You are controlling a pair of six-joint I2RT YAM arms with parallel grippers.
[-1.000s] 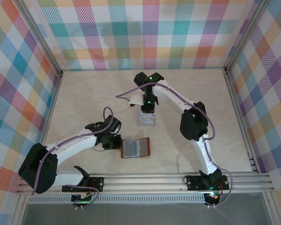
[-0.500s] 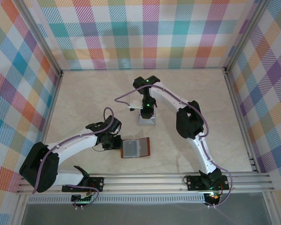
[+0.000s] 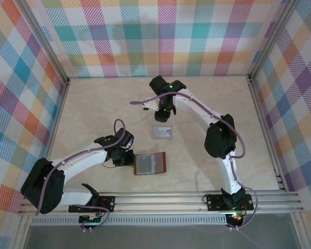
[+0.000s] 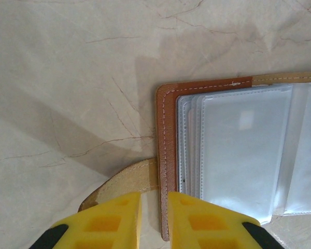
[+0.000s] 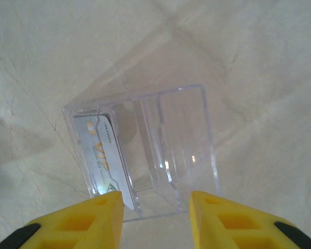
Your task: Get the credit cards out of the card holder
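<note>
The card holder (image 3: 150,163) lies open near the table's front, a reddish-brown leather wallet with clear sleeves (image 4: 238,150) facing up. My left gripper (image 3: 128,158) is at its left edge. Seen from the left wrist, this gripper (image 4: 154,220) is slightly open at the stitched leather rim (image 4: 166,155), beside the snap tab (image 4: 122,181). I cannot tell whether cards sit in the sleeves. One of the credit cards (image 5: 103,155), silver with gold lettering, stands in the left slot of a clear box (image 5: 160,140). My right gripper (image 5: 156,218) hangs open above the box's far edge, holding nothing.
The clear plastic box (image 3: 162,132) sits mid-table, with the right gripper (image 3: 164,115) just beyond it. Checked walls enclose the pale marble table (image 3: 93,114) on three sides. A metal rail (image 3: 160,199) runs along the front edge.
My right gripper dipped to the clear box, opened and let go of the card there, then drew back toward the far wall. The left gripper and card holder stayed put.
</note>
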